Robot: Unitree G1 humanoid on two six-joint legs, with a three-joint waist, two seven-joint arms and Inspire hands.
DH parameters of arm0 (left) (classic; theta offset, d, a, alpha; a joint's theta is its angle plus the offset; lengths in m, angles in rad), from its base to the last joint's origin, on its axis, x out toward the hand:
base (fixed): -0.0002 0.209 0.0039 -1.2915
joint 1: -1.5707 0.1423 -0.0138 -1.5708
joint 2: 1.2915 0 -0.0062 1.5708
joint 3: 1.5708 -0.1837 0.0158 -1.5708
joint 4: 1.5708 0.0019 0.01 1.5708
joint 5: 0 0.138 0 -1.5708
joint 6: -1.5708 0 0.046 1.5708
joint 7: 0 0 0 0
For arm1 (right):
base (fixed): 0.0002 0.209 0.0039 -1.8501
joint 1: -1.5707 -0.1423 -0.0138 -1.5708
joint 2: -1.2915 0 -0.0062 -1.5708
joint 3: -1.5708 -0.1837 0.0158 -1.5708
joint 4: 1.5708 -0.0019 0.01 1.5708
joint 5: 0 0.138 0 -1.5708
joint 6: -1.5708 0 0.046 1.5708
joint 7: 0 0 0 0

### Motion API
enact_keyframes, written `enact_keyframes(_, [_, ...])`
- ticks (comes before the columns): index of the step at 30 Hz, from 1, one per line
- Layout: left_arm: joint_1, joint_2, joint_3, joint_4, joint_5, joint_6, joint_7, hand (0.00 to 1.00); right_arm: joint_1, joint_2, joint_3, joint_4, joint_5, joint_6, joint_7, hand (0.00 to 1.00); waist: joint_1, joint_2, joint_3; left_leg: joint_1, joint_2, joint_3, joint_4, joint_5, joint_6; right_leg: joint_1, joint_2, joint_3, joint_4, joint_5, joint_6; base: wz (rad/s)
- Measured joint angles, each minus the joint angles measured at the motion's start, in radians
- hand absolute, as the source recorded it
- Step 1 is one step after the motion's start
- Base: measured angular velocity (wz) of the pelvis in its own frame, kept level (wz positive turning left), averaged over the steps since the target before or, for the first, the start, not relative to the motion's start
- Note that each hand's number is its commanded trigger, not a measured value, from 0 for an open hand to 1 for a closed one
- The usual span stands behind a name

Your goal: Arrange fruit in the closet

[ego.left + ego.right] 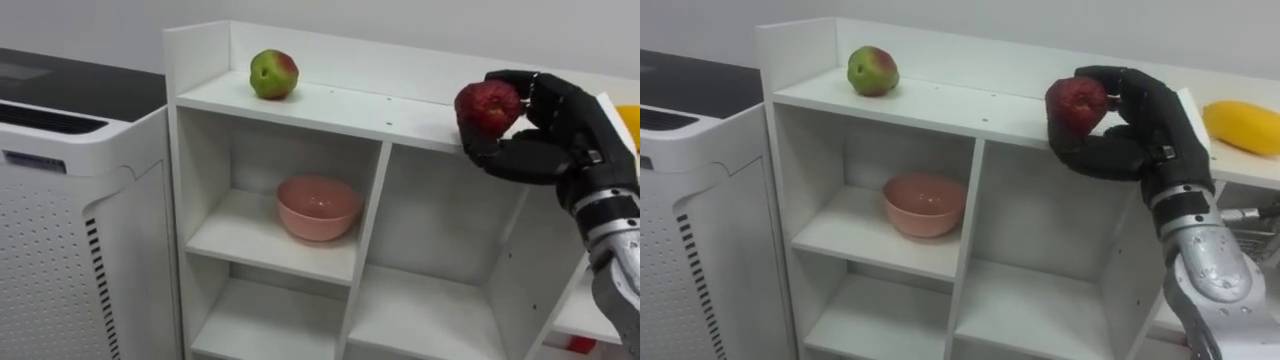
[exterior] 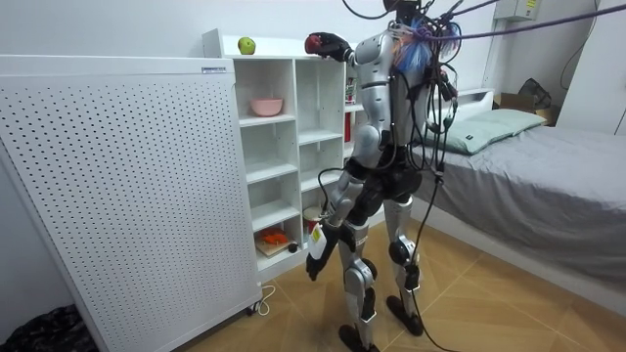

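Red apple (image 1: 488,108) clasped in right hand (image 1: 545,150), at closet (image 1: 330,105) top's edge

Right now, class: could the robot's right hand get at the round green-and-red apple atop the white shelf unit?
Probably not yet: the right hand is curled round a dark red apple. Otherwise the way looks free: the green-and-red apple sits unobstructed on the shelf unit's top.

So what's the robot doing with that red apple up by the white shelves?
The right robot hand is curled round a red apple, holding it at the top front edge of the white shelf unit. A green-and-red apple sits further left on top, a yellow fruit to the right. A pink bowl sits in a cubby below. The left robot hand hangs at its side.
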Motion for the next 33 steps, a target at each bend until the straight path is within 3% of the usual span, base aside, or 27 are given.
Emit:
enact_keyframes(3, [-0.007,-0.006,-0.001,0.016,-0.001,0.0,0.001,0.0,0.0,0.007,0.0,-0.006,0.001,0.0,0.006,1.0,-0.003,0.016,-0.002,-0.001,0.001,0.003,0.001,0.0,0.0,-0.002,0.0,0.005,0.001,0.004,0.0,-0.03])
enact_keyframes(8, [-0.008,-0.009,-0.018,0.022,-0.001,0.008,0.004,0.0,0.085,0.015,0.034,-0.145,0.019,0.009,0.007,1.0,0.001,0.045,-0.0187,0.006,0.002,0.012,-0.005,0.0,0.001,-0.001,0.001,0.015,0.0,0.006,0.0,-0.05])
enact_keyframes(14, [-0.017,-0.015,-0.038,0.024,-0.001,0.007,0.005,0.0,0.145,0.04,0.108,-0.23,0.013,0.009,0.009,1.0,-0.001,0.066,-0.0092,0.015,0.006,0.023,-0.017,0.002,0.001,-0.001,0.003,0.033,0.005,0.007,-0.002,-0.08])
enact_keyframes(18, [-0.034,-0.016,-0.064,0.071,-0.001,0.002,0.021,0.0,0.153,0.104,0.148,-0.233,0.016,0.009,0.02,1.0,0.002,0.066,-0.0077,0.008,0.009,0.034,-0.019,0.005,0.001,-0.019,0.003,0.043,0.014,0.009,-0.003,-0.08])
enact_keyframes(20, [-0.041,-0.015,-0.08,0.073,-0.002,0.001,0.032,0.0,0.164,0.115,0.169,-0.231,0.017,0.008,0.035,1.0,0.01,0.064,-0.0071,-0.005,0.01,0.036,-0.019,0.007,0.001,-0.034,0.003,0.043,0.014,0.012,-0.004,0.0])
enact_keyframes(26, [-0.134,-0.013,-0.154,0.143,-0.039,0.0,0.075,0.0,0.233,0.168,0.263,-0.17,0.018,0.007,0.093,1.0,0.024,0.073,-0.0013,-0.08,0.012,0.031,0.013,0.013,0.004,-0.092,0.005,0.041,0.016,0.028,-0.007,0.01])
enact_keyframes(28, [-0.175,-0.012,-0.202,0.177,-0.098,0.0,0.087,0.0,0.237,0.213,0.284,-0.074,0.019,0.01,0.102,1.0,0.025,0.087,0.0064,-0.122,0.017,0.032,0.035,0.012,0.005,-0.129,0.009,0.042,0.021,0.039,-0.01,-0.02])
enact_keyframes(31, [-0.197,-0.015,-0.235,0.189,-0.136,-0.009,0.091,0.0,0.237,0.243,0.282,-0.014,0.021,0.019,0.107,1.0,0.023,0.109,0.016,-0.171,0.021,0.038,0.052,0.016,0.008,-0.188,0.006,0.042,0.052,0.043,-0.012,-0.09])
enact_keyframes(33, [-0.206,-0.017,-0.241,0.212,-0.138,-0.018,0.092,0.0,0.237,0.255,0.28,0.014,0.021,0.017,0.105,1.0,0.022,0.122,0.0132,-0.194,0.022,0.044,0.055,0.022,0.01,-0.218,0.003,0.042,0.068,0.044,-0.014,-0.09])
